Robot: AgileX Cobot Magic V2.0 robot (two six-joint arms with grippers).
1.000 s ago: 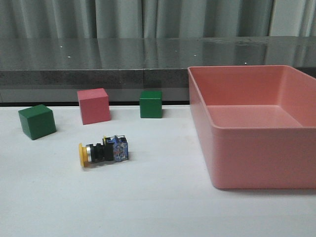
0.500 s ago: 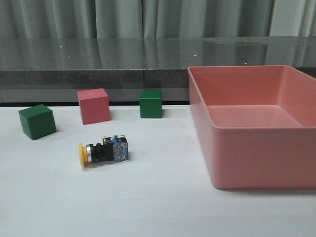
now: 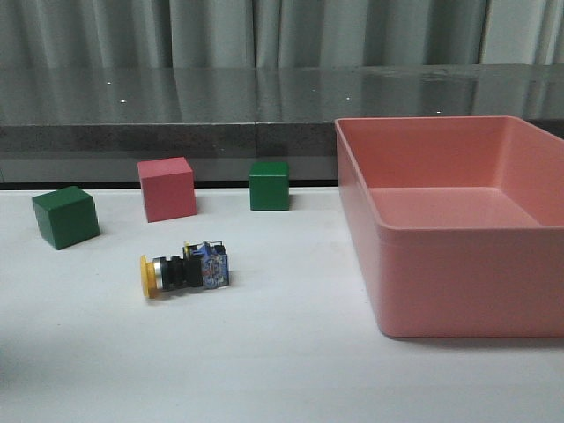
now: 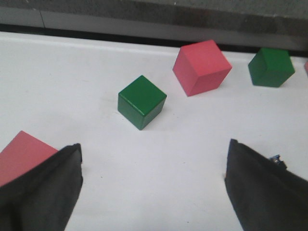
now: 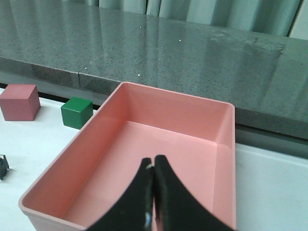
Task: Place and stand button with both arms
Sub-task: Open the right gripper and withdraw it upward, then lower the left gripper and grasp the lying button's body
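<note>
The button (image 3: 185,271) lies on its side on the white table, yellow cap to the left and blue-grey block to the right. Neither gripper shows in the front view. In the left wrist view my left gripper (image 4: 154,154) is open and empty above bare table. A small bit of the button (image 4: 275,158) peeks out beside one finger (image 4: 260,187). In the right wrist view my right gripper (image 5: 153,161) is shut and empty, hovering over the pink bin (image 5: 226,144). A dark part of the button (image 5: 2,167) shows at that view's edge.
Beyond the button stand a green cube (image 3: 65,216), a pink cube (image 3: 166,189) and a second green cube (image 3: 269,185). The large pink bin (image 3: 467,282) fills the right side. Another pink cube (image 4: 21,154) lies by the left gripper's other finger. A dark ledge runs along the back.
</note>
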